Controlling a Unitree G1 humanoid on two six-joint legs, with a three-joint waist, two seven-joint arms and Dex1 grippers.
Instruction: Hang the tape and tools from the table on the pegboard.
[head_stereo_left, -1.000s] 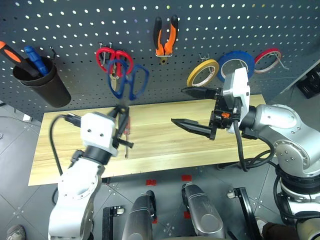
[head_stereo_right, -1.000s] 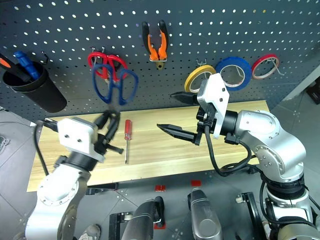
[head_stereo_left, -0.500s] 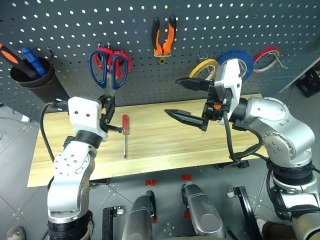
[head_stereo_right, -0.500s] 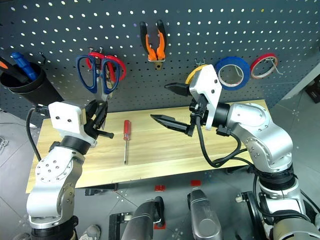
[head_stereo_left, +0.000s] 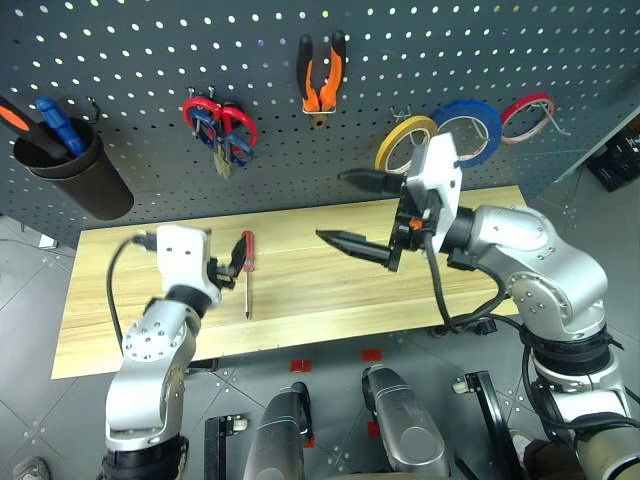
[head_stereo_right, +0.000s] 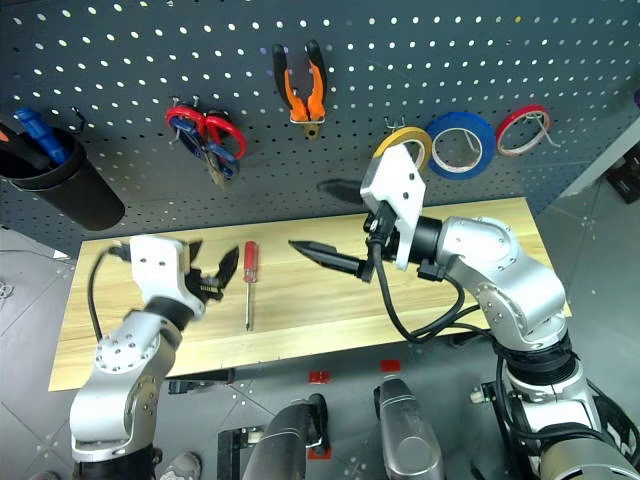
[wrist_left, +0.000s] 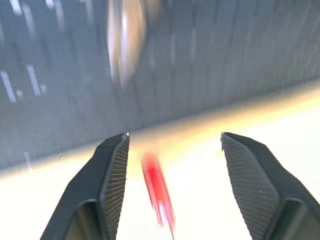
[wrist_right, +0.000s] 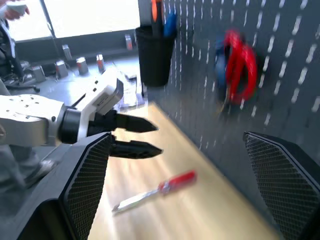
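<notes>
Fingers (wrist_left: 112, 180) spread (left gripper (head_stereo_right: 210, 275)), screwdriver (wrist_left: 157, 192) between

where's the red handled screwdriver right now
The red-handled screwdriver lies on the table, left of centre in the head views, handle toward the pegboard. The open left gripper is just to its left, not touching it.

My left gripper (head_stereo_right: 212, 274) is low, forearm bent up from the elbow, its black fingers parted and holding nothing. My right gripper (head_stereo_left: 352, 210) is higher, pointing across toward my left, fingers (head_stereo_left: 350, 243) spread wide, empty. The two grippers are well apart, right arm folded at the elbow.
</notes>
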